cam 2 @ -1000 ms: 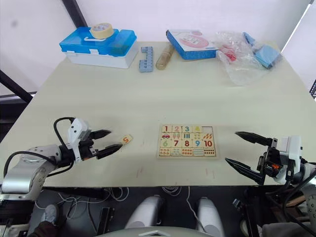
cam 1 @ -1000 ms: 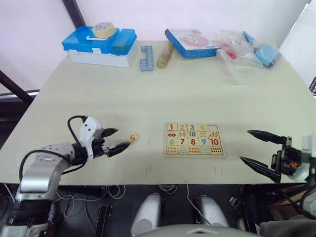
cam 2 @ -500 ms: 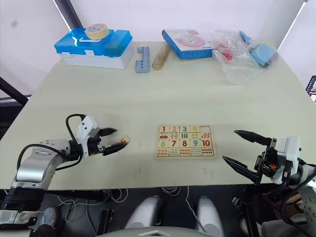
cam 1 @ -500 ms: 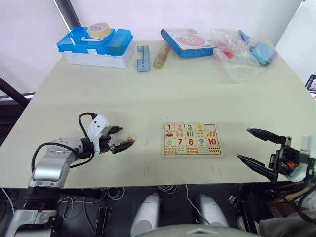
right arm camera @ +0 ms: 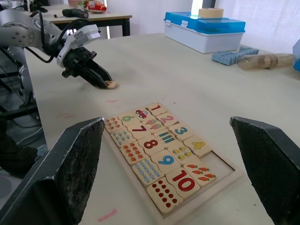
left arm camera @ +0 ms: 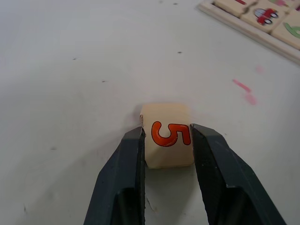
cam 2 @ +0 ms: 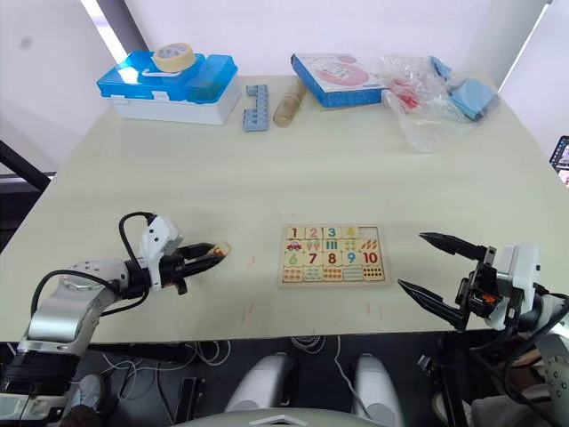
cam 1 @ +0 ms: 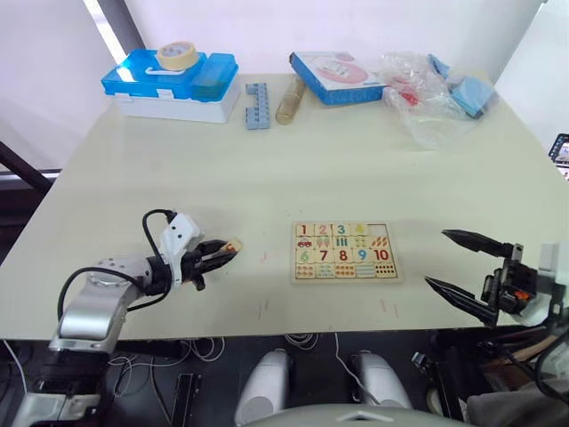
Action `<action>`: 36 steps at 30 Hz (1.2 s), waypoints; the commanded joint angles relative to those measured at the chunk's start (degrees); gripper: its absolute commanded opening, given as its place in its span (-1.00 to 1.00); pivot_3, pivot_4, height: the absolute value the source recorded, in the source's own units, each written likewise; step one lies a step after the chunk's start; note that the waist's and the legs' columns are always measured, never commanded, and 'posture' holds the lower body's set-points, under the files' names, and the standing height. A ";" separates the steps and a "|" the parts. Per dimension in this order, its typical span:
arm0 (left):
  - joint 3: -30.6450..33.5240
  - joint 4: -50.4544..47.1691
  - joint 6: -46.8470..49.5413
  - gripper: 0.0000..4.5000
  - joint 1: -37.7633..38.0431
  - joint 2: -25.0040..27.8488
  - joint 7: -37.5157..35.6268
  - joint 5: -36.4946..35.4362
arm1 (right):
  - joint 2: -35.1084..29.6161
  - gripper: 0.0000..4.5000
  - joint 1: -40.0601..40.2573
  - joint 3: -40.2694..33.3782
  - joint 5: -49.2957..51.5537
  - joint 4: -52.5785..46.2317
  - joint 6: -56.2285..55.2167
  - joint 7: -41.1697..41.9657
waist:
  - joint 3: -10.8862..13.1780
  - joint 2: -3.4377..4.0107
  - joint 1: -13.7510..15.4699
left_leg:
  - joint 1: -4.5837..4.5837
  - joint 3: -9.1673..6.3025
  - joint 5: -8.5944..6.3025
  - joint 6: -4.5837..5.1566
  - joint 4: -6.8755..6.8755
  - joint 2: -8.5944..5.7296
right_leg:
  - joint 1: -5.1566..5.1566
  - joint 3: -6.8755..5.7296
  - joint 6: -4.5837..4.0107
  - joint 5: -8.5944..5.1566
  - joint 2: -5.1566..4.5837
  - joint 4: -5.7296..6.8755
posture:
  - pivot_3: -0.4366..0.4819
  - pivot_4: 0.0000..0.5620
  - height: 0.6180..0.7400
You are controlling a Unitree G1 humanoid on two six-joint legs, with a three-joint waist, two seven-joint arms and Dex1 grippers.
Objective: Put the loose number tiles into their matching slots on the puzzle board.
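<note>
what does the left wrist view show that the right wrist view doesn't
Left wrist view alone: the red 5 on the small pale-wood number tile, clamped between the left pincer fingers. Right wrist view alone: the whole flat pale-wood puzzle board with its top-row end slot empty, the blue-lidded white box, and the wide-open right pincer. Both share the cream table, tile and board.

This looks like a robotics lab or test room; a plain pale table (cam 1: 267, 160) stands against bare white walls; loose cables (cam 1: 213, 342) hang beneath its front edge; a blue-lidded storage box (cam 1: 173, 84) with a roll of tape (cam 1: 176, 54) on top sits at the far side; the right wrist view shows a second workbench (right arm camera: 89, 18) with a power drill (right arm camera: 75, 12) behind.
</note>
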 commanded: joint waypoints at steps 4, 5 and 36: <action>10.75 -25.67 18.90 -0.57 9.47 -10.56 20.58 -7.34 | -1.30 1.00 -2.99 0.63 0.64 0.96 -0.62 1.69 | 0.04 -0.07 0.18 | -0.05 -0.06 0.00 0.00 -0.01 0.04 | 0.00 -0.04 0.17 0.11 -0.01 -0.06 | -0.05 -0.47 1.00; 10.80 -28.58 19.95 -0.57 10.55 -12.04 22.85 -7.22 | -1.52 1.00 -3.71 0.95 0.67 1.52 -0.45 2.03 | 0.04 -0.08 0.20 | -0.06 -0.08 0.00 0.00 -0.01 0.04 | 0.00 -0.05 0.17 0.11 -0.01 -0.06 | -0.05 -0.47 1.00; 12.23 -50.71 36.79 -0.57 15.20 -30.22 46.25 -7.57 | -6.14 1.00 -12.27 3.32 2.86 6.25 5.67 8.30 | 0.02 -0.24 0.23 | -0.04 -0.05 0.02 -0.02 0.02 -0.20 | 0.06 -0.03 -0.06 -0.01 0.02 -0.09 | -0.05 -0.47 1.00</action>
